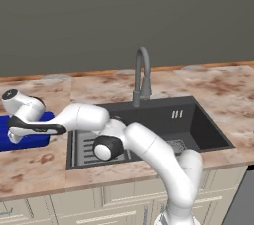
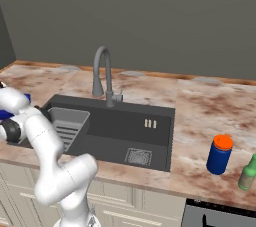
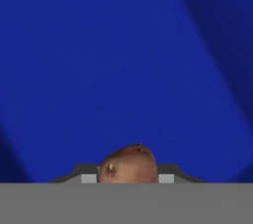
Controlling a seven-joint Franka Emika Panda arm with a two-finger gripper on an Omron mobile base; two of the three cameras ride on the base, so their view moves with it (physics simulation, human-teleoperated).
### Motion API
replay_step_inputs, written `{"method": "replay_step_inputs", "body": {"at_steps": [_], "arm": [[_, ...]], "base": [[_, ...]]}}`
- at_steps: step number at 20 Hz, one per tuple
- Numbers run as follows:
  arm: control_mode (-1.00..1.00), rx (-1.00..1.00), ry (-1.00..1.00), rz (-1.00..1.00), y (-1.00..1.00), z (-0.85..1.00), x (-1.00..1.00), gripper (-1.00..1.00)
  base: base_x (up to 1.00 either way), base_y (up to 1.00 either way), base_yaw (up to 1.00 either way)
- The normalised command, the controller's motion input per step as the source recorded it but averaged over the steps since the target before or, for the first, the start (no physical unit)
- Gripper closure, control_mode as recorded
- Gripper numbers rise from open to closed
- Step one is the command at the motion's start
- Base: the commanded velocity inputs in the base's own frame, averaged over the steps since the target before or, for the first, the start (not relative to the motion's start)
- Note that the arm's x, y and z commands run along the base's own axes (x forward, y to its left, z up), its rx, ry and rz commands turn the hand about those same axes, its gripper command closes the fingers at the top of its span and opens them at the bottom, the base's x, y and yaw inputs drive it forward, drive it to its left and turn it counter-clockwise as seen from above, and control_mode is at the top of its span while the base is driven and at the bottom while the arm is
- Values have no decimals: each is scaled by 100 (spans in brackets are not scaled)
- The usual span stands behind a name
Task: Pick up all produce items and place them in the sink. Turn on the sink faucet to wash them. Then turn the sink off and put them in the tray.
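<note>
Looks like the last step: gripper at bottom center is clamped on the lumpy orange-brown produce piece right over the blue tray, so next it just lets go.

Deep bright-blue rectangular tray; small lumpy orange-brown produce piece with pale specks. Dark grey recessed sink, slim grey metal faucet. Countertop mottled beige with rust-brown veins. Blue jar, orange lid.

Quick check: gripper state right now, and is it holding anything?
Gripper: shut on the produce item, a lumpy orange-brown piece between the fingertips, held over the blue tray.
</note>
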Motion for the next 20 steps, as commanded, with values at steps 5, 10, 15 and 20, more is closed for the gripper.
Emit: {"method": "replay_step_inputs", "body": {"at_steps": [5,10,15,20], "arm": [[-100,3,0,11,0,-11,24,100],[-100,1,2,10,9,-11,28,100],[-100,1,2,10,10,-12,22,100],[-100,0,2,10,13,-15,18,-100]], "base": [[0,0,0],[0,0,0],[0,0,0],[0,0,0]]}}
